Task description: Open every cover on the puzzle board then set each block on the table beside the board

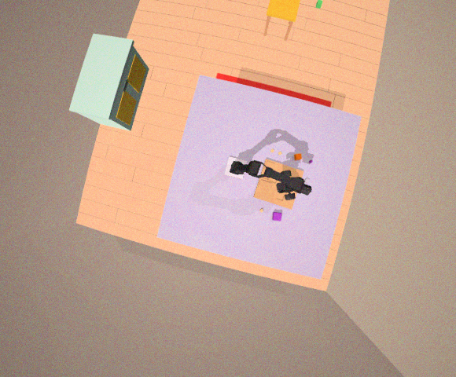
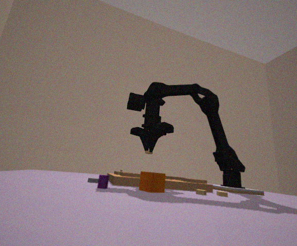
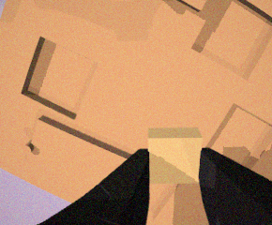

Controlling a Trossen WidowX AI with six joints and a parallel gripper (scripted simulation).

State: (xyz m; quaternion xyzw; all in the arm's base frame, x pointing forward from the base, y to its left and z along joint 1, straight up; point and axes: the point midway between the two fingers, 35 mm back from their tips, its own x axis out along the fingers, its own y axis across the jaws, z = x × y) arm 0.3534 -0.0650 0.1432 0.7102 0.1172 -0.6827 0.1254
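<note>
You've got one pale block (image 3: 174, 159) (image 2: 149, 152) clamped in the claw (image 1: 284, 182) (image 2: 149, 151) (image 3: 173, 159), fingers on both its sides, and it's up above the puzzle board (image 1: 273, 195) (image 2: 191, 184) (image 3: 103, 61)! Down on your lilac table top (image 1: 220, 122) (image 2: 90, 217) (image 3: 14, 199), count six pieces beside the board: three small pale pieces (image 1: 261, 210) (image 2: 200, 191), two on one side and one on the opposite side; one orange block (image 1: 297, 156) (image 2: 152, 181); one small dark purple block (image 1: 310, 161) (image 2: 102, 181); and one bright purple cube (image 1: 277, 216). Your wrist view picks out three squarish recesses in the board; whether every cover is open, you can't tell.

Now the room: plank floor (image 1: 123, 162) around the lilac, one mint cabinet (image 1: 102, 75) with two amber panels, one yellow chair (image 1: 283, 9), one little green object (image 1: 318, 4), one red strip (image 1: 273, 89) along the table's edge, and plain brownish walls (image 2: 77, 79).
</note>
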